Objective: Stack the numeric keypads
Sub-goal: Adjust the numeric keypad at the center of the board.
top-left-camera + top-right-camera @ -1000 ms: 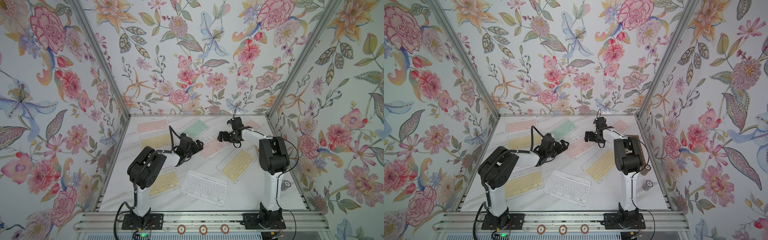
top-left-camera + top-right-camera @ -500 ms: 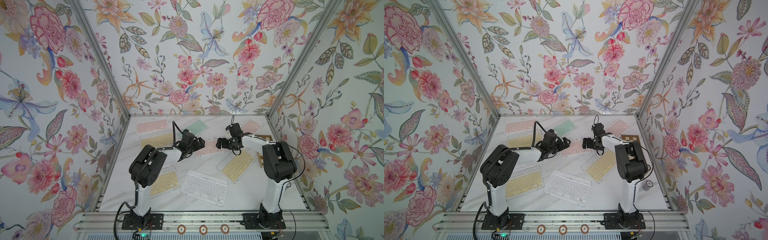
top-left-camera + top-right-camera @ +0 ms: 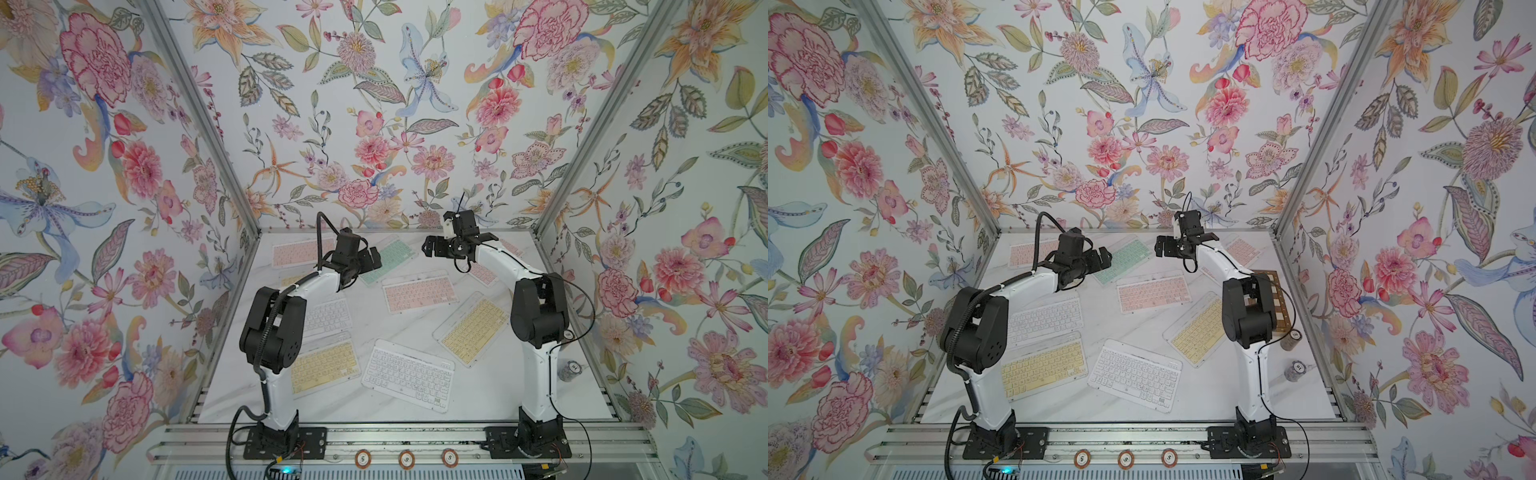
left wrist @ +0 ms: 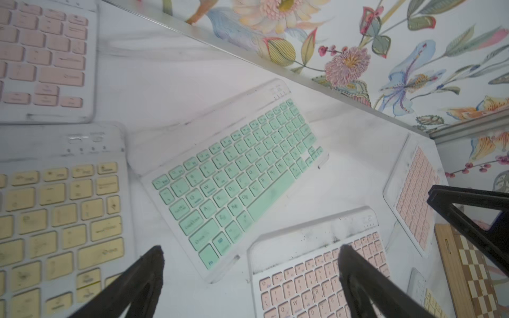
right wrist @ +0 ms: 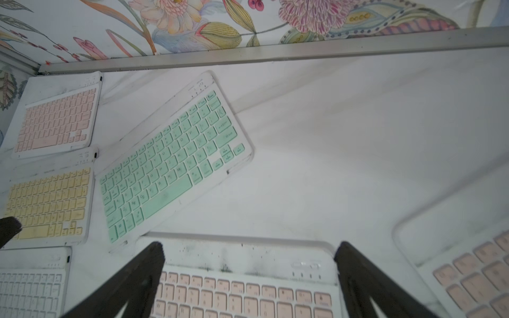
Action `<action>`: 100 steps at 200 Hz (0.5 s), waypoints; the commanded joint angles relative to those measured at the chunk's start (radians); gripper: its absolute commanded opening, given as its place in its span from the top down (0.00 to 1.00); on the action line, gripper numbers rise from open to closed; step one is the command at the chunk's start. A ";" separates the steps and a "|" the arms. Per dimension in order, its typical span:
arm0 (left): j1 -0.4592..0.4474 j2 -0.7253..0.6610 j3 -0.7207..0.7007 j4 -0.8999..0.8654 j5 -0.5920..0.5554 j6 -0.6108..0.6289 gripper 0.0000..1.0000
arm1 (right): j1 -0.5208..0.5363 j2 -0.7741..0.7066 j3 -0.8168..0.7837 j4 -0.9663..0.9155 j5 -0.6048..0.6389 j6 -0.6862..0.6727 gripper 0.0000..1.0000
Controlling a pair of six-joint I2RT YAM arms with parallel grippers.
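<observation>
Several keypads lie flat and apart on the marble table point(image 3: 490, 395): a mint one point(image 3: 390, 257) point(image 4: 239, 176) point(image 5: 170, 165) at the back, a pink one point(image 3: 419, 291) point(image 3: 1154, 293) in the middle, yellow ones point(image 3: 473, 328) point(image 3: 324, 368) and white ones point(image 3: 409, 374) point(image 3: 328, 316). My left gripper point(image 3: 353, 268) point(image 4: 249, 250) hangs open above the gap between the mint and the pink keypad. My right gripper point(image 3: 459, 249) point(image 5: 249, 247) is open too, above the pink keypad's far edge point(image 5: 242, 256), holding nothing. No keypad lies on another.
More pink keypads lie at the back left point(image 3: 303, 252) and back right point(image 3: 1241, 249). A wooden chessboard point(image 3: 1281, 299) sits by the right wall behind the right arm. Two small jars point(image 3: 1291, 338) point(image 3: 1296, 370) stand near it. Floral walls close in three sides.
Both grippers have risen and drawn back from the middle pink keypad. That keypad lay skewed a second ago and now sits squarer to the table.
</observation>
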 commanded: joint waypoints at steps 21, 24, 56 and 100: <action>0.031 0.131 0.122 -0.069 0.097 -0.023 0.01 | 0.023 0.242 0.277 -0.066 -0.098 0.013 0.01; 0.031 0.141 0.131 -0.072 0.102 -0.026 0.01 | 0.023 0.259 0.292 -0.066 -0.102 0.018 0.01; 0.032 0.217 0.192 -0.106 0.141 -0.051 0.01 | 0.026 0.394 0.465 -0.087 -0.108 0.046 0.01; 0.034 0.220 0.159 -0.115 0.130 -0.071 0.01 | 0.018 0.505 0.604 -0.086 -0.115 0.107 0.01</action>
